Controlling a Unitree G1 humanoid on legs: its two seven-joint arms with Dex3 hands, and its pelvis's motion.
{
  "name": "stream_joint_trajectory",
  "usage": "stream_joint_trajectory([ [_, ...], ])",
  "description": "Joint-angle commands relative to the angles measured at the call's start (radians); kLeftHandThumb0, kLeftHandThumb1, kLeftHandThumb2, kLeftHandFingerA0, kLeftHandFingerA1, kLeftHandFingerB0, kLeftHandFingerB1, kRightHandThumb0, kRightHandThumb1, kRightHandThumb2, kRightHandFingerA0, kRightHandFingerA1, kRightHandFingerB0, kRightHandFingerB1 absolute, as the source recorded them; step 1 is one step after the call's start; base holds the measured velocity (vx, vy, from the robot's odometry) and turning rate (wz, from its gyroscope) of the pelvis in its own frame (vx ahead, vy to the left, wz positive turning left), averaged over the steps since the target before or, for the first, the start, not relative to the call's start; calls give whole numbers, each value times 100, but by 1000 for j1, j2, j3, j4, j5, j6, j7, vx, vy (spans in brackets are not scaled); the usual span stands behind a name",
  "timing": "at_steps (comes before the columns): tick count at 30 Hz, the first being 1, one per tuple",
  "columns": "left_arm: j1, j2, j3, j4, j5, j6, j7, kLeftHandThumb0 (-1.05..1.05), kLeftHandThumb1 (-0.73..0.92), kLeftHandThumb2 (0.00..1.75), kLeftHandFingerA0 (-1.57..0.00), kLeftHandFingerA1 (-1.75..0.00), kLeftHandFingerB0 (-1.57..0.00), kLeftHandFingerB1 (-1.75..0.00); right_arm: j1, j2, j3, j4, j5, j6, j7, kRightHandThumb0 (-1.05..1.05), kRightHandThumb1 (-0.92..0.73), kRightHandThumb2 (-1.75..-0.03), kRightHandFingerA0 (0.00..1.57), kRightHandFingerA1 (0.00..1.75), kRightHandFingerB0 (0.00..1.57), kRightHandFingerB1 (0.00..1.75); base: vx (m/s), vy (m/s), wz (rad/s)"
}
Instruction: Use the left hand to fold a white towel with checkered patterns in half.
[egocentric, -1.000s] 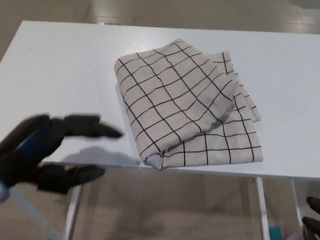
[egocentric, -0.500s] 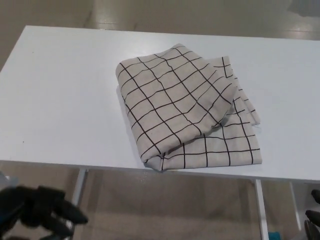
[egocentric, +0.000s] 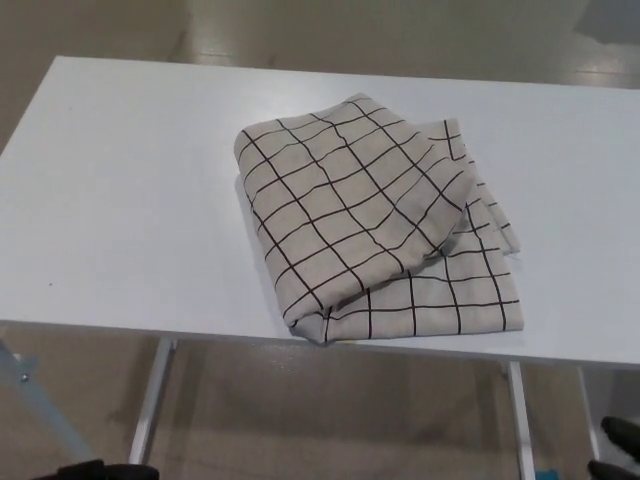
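The left hand (egocentric: 98, 470) has dropped from beside the table's near edge to the bottom margin, where only a dark sliver shows; whether its fingers are spread cannot be told. White table (egocentric: 120, 200): spans the middle of the view. Checkered towel (egocentric: 370, 225): folded over, lying right of centre, reaching the near edge. Right hand (egocentric: 618, 452): fingertips only at the lower right corner, state indeterminate.

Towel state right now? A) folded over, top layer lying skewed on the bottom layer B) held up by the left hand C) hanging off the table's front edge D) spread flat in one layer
A: the towel lies doubled on the table, its upper layer angled across the lower one, whose right and front edges show beneath it; no hand touches it.
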Motion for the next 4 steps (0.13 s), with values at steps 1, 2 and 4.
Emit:
stream_joint_trajectory([
  [1, -76, -60, -79, 244, 234, -193, 339, -17, 51, 59, -53, -43, -51, -40, 35, 4, 35, 127, -19, -43, 12, -30, -66, -59, 49, 64, 53, 59, 0, 0, 0],
  [2, -77, -61, -92, 260, 261, -214, 376, -17, 51, 59, -53, -43, -51, -40, 36, 2, 40, 144, -21, -45, 16, -30, -66, -59, 49, 64, 53, 59, 0, 0, 0],
  [4, -77, -57, -115, 283, 302, -246, 430, -14, 55, 59, -55, -43, -52, -39, 34, 2, 47, 165, -17, -38, 24, -29, -68, -60, 50, 65, 53, 59, 0, 0, 0],
])
